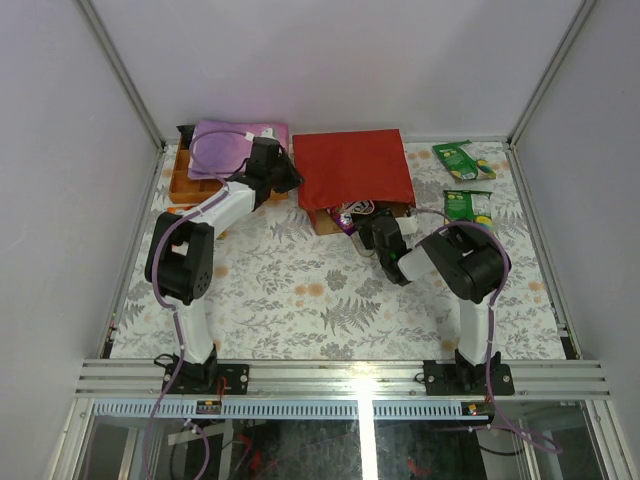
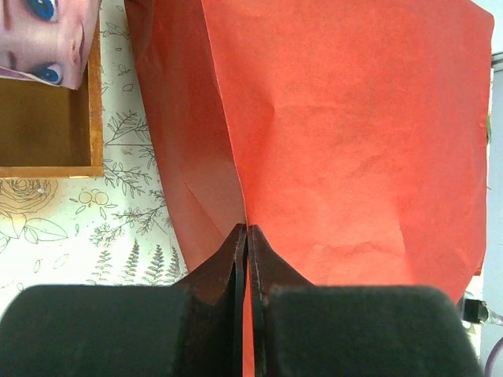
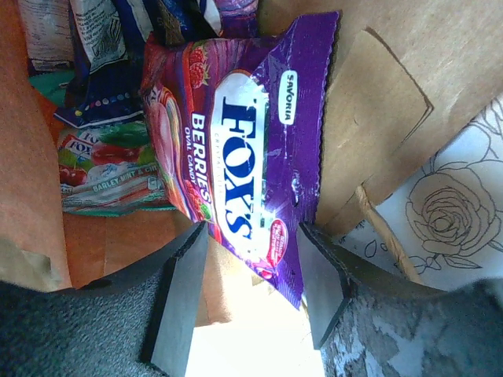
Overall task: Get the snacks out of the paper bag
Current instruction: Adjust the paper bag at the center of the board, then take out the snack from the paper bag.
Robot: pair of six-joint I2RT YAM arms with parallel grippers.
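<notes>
The paper bag (image 1: 350, 168) lies flat at the back of the table, red side up, its mouth toward me. My left gripper (image 1: 285, 178) is shut on a fold of the bag's left edge (image 2: 354, 133), with red paper running between the fingers (image 2: 236, 251). My right gripper (image 1: 375, 228) is at the mouth, jaws open. In the right wrist view its fingers (image 3: 181, 290) straddle the lower end of a purple Fox's Berries packet (image 3: 244, 149). Deeper inside the kraft lining (image 3: 377, 94) lie a teal mint packet (image 3: 102, 177) and a dark blue packet (image 3: 102, 86).
Two green snack packets (image 1: 463, 158) (image 1: 468, 205) lie on the floral cloth right of the bag. A wooden box (image 1: 190, 180) with a purple cloth (image 1: 235, 140) stands at the back left, close to my left arm. Frame posts line the table's edges.
</notes>
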